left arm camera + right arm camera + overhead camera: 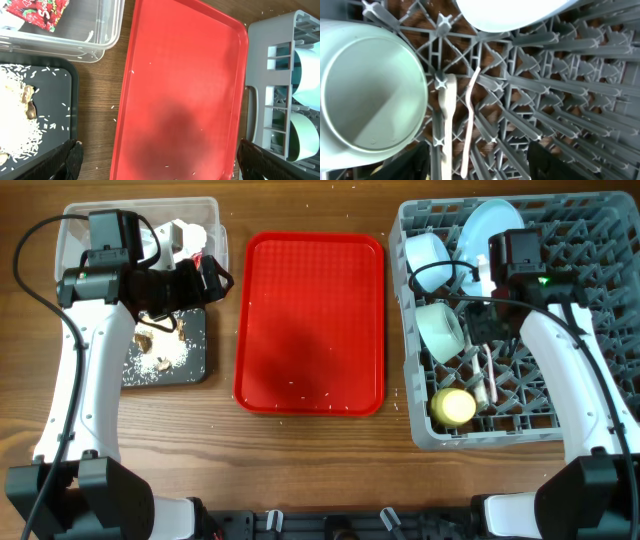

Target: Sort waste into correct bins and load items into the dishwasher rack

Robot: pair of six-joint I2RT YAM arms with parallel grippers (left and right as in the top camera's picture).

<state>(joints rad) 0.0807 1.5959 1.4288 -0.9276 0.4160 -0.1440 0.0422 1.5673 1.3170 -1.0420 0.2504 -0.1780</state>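
Observation:
The grey dishwasher rack (422,425) holds a pale-blue plate (490,225), two mint bowls (426,250) (440,330), a yellow cup (455,407) and two white utensils (447,112) (470,120) lying on its lattice. My right gripper (477,162) is open and empty just above these utensils, beside a bowl (367,95). The clear tub (70,240) holds crumpled paper (175,235) and the red wrapper (37,11). The black tray (192,350) holds rice (15,120) and brown scraps (29,102). My left gripper (157,160) is open and empty by the tub's right end.
The red serving tray (310,320) lies between the bins and the rack, with a few rice grains on it (200,131). Loose grains dot the wooden table (97,120). The rack's corner (265,35) shows at the right of the left wrist view.

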